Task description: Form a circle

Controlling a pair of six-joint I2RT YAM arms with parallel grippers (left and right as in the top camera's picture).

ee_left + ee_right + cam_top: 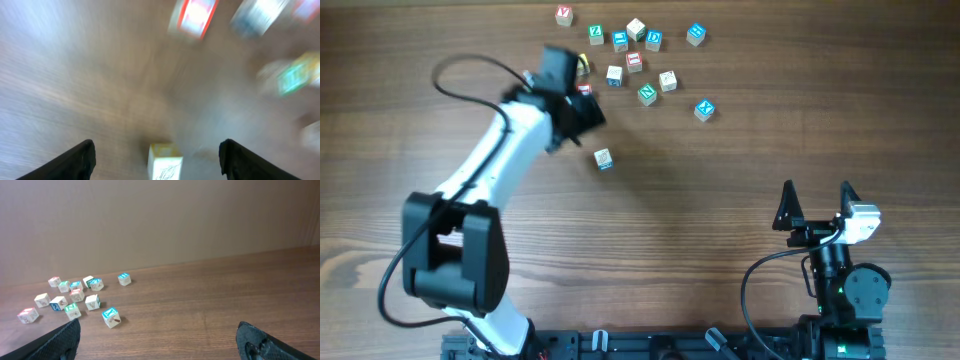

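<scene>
Loose letter cubes lay about the far middle of the table [740, 170]. A red-faced cube [564, 15] was farthest left and a blue cube [695, 34] far right. A blue X cube [704, 109] lay nearer on the right, and a lone cube [604, 158] sat well apart on the near side. The circle [634, 62] lay among them as an uneven bunch, not a closed ring, with the green N cube [647, 94] at its near edge. The black wrist of the left arm [510, 140] covered the bunch's left edge and half hid a red cube [584, 90].

The table was dark brown wood with a long grain. Beyond its far edge the right wrist view showed a plain tan wall [175, 220].

The left arm stretched from its near-left base diagonally toward the far middle. The left gripper [156, 142] had its fingers [75, 162] spread. A pale cube [165, 162] with a yellow top stood between them and touched neither, though that view was badly blurred. The right gripper [817, 205] stood at the near right, pointing toward the far side, jaws wide with nothing between them.
</scene>
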